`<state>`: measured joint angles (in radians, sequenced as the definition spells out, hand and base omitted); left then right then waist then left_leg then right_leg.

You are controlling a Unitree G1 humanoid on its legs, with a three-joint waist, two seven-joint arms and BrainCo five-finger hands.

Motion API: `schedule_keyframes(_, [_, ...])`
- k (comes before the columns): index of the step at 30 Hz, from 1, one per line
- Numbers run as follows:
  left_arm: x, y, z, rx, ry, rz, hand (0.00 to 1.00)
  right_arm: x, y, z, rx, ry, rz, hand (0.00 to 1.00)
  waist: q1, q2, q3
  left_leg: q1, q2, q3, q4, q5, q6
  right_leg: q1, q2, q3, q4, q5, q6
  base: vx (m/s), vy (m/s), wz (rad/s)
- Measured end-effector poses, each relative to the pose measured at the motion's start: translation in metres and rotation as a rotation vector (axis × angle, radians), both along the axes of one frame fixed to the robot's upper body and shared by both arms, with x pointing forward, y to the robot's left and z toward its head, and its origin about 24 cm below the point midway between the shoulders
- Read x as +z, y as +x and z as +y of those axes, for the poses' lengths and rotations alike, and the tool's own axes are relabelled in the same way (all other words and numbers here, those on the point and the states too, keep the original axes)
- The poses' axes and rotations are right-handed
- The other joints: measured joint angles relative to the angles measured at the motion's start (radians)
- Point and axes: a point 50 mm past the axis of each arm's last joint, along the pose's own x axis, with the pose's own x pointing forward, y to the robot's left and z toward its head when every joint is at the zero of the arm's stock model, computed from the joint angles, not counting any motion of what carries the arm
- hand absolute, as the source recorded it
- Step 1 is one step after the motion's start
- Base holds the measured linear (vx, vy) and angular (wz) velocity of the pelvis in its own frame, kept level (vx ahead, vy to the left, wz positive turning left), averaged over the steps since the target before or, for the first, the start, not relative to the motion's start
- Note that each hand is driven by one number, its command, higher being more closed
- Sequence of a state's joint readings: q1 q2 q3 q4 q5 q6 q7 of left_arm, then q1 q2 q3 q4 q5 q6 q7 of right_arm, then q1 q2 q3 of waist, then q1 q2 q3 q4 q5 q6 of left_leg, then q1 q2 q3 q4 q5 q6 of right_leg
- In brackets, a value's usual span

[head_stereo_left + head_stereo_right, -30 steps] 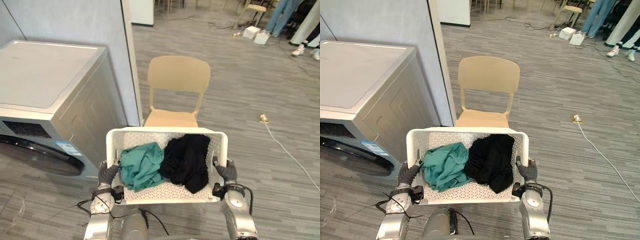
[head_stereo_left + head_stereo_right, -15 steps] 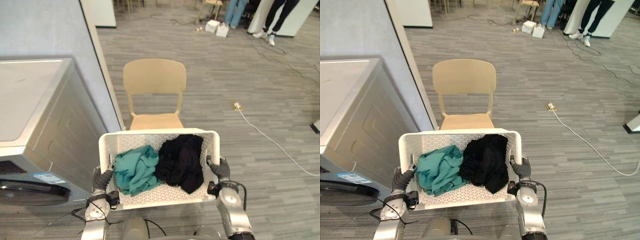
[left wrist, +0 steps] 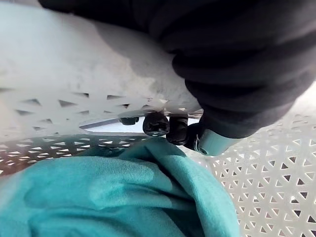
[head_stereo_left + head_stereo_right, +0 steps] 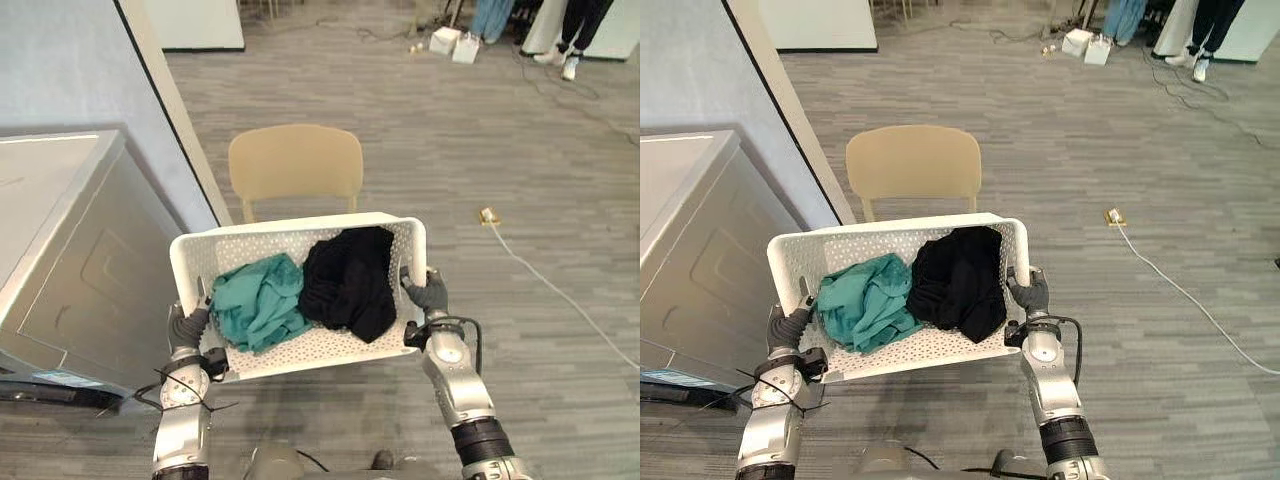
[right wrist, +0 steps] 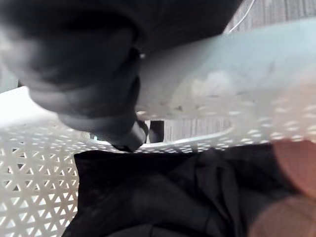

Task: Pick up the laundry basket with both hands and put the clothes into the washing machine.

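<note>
A white perforated laundry basket (image 4: 290,227) hangs in the air in front of me, tilted a little, above the seat of a chair. Inside it a teal garment (image 4: 258,300) lies on the left and a black garment (image 4: 348,280) on the right. My left hand (image 4: 187,328) is shut on the basket's left handle, its fingers (image 3: 163,126) hooked through the slot just above the teal garment (image 3: 98,197). My right hand (image 4: 428,293) is shut on the right handle, its fingers (image 5: 123,133) through the slot above the black garment (image 5: 163,197).
The grey washing machine (image 4: 60,250) stands at the left, beside a grey wall panel (image 4: 90,70). A beige chair (image 4: 295,165) stands right behind the basket. A white cable with a plug (image 4: 490,215) crosses the floor at the right. People's legs (image 4: 575,40) and boxes (image 4: 455,42) are far back.
The camera has swung, so the washing machine sits further left. The basket has risen and now covers the chair's seat. Both hands keep their hold on the handles.
</note>
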<state>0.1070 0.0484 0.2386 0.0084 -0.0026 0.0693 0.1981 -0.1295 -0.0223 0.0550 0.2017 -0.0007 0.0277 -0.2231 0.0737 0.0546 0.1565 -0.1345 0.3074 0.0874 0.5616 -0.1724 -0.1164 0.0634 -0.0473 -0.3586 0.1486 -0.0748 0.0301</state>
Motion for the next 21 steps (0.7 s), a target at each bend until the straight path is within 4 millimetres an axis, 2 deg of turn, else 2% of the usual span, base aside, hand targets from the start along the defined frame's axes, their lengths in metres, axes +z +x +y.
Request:
schedule_keyframes(2, [0.002,0.003,-0.001,-0.004,-0.005,-0.012,1.00,0.002,0.002,-0.001,-0.002,-0.006,-0.008,1.00,0.000,0.004,0.010,-0.025,0.003,0.000,-0.003,-0.014,0.015,0.005,-0.008,-0.005,-0.005,0.000,0.000,0.04,0.077,0.17])
schedule_keyframes(3, [0.007,0.009,-0.003,-0.011,-0.003,-0.031,1.00,0.003,0.004,-0.003,-0.018,-0.007,-0.010,1.00,-0.003,0.010,0.030,-0.032,0.003,-0.001,-0.067,-0.009,0.020,0.000,-0.013,-0.019,0.008,0.000,0.001,0.00,0.173,0.16])
schedule_keyframes(4, [0.011,0.014,-0.003,-0.019,0.008,-0.043,1.00,0.003,0.005,-0.004,-0.030,-0.005,-0.008,1.00,0.003,0.014,0.041,-0.020,0.001,-0.001,-0.119,-0.011,-0.007,-0.025,-0.015,-0.018,0.035,-0.004,0.010,-0.01,0.193,0.10])
schedule_keyframes(5, [0.013,0.017,-0.002,-0.023,0.021,-0.046,1.00,0.004,0.007,-0.004,-0.034,0.001,-0.009,1.00,0.004,0.004,0.047,-0.023,-0.008,0.004,-0.130,-0.012,-0.010,-0.040,-0.025,-0.014,0.045,-0.006,0.013,-0.02,0.187,-0.04])
schedule_keyframes(6, [0.015,0.024,0.001,-0.030,0.036,-0.046,1.00,0.006,0.009,-0.003,-0.040,0.013,-0.015,1.00,0.021,-0.010,0.072,-0.036,-0.026,0.008,-0.118,-0.010,-0.007,-0.058,-0.039,-0.012,0.059,-0.006,0.014,-0.04,0.166,-0.01])
schedule_keyframes(8, [0.022,0.031,0.003,-0.033,0.051,-0.065,1.00,0.014,0.021,-0.003,-0.043,0.015,-0.026,1.00,0.025,-0.014,0.129,-0.065,-0.041,0.001,-0.073,-0.010,-0.006,-0.073,-0.061,-0.018,0.085,-0.007,0.016,-0.11,0.152,0.08])
schedule_keyframes(10, [0.041,0.049,0.004,-0.041,0.065,-0.133,1.00,0.038,0.045,-0.004,-0.036,0.012,-0.086,1.00,0.030,-0.007,0.205,-0.126,-0.050,-0.002,-0.046,-0.008,0.001,-0.154,-0.081,-0.015,0.146,-0.009,0.019,-0.25,0.121,0.02])
schedule_keyframes(11, [0.053,0.060,0.005,-0.044,0.064,-0.173,1.00,0.054,0.057,-0.003,-0.029,0.007,-0.126,1.00,0.038,-0.006,0.224,-0.181,-0.052,0.000,-0.035,-0.002,0.010,-0.213,-0.089,-0.009,0.177,-0.009,0.019,-0.32,0.100,-0.23])
schedule_keyframes(12, [0.073,0.076,0.004,-0.055,0.060,-0.239,1.00,0.080,0.071,-0.005,-0.033,0.002,-0.189,1.00,0.056,-0.007,0.260,-0.241,-0.058,0.005,-0.020,0.008,0.022,-0.286,-0.095,0.005,0.208,-0.010,0.020,-0.28,0.075,-0.26])
schedule_keyframes(14, [0.099,0.099,0.003,-0.070,0.049,-0.310,1.00,0.111,0.090,-0.007,-0.035,-0.004,-0.249,1.00,0.057,-0.008,0.298,-0.310,-0.060,0.010,-0.012,0.029,0.029,-0.366,-0.103,0.013,0.240,-0.002,0.023,-0.26,0.037,-0.17])
schedule_keyframes(15, [0.113,0.110,-0.002,-0.087,0.039,-0.338,1.00,0.128,0.096,-0.011,-0.052,-0.004,-0.280,1.00,0.059,-0.007,0.300,-0.351,-0.057,0.013,-0.001,0.033,0.033,-0.410,-0.107,0.017,0.260,0.000,0.021,-0.20,0.015,-0.12])
schedule_keyframes(16, [0.120,0.114,-0.003,-0.091,0.036,-0.354,1.00,0.136,0.098,-0.013,-0.060,0.005,-0.300,1.00,0.060,-0.008,0.302,-0.364,-0.056,0.016,0.004,0.035,0.034,-0.429,-0.108,0.022,0.270,0.001,0.020,-0.14,0.011,-0.19])
schedule_keyframes(18, [0.153,0.130,-0.010,-0.106,0.015,-0.443,1.00,0.172,0.105,-0.019,-0.084,0.004,-0.396,1.00,0.064,-0.009,0.305,-0.411,-0.045,0.027,0.023,0.043,0.039,-0.489,-0.111,0.034,0.297,0.009,0.015,-0.11,-0.002,-0.23])
schedule_keyframes(19, [0.163,0.134,-0.010,-0.104,0.015,-0.467,1.00,0.183,0.106,-0.019,-0.090,0.017,-0.423,1.00,0.062,-0.009,0.306,-0.423,-0.044,0.026,0.027,0.046,0.040,-0.501,-0.111,0.034,0.301,0.012,0.012,-0.09,0.003,-0.14])
schedule_keyframes(21, [0.205,0.143,-0.015,-0.118,0.006,-0.578,1.00,0.222,0.108,-0.020,-0.119,0.064,-0.526,1.00,0.053,-0.009,0.308,-0.471,-0.039,0.016,0.027,0.061,0.040,-0.542,-0.112,0.030,0.305,0.019,0.005,-0.08,0.004,-0.01])
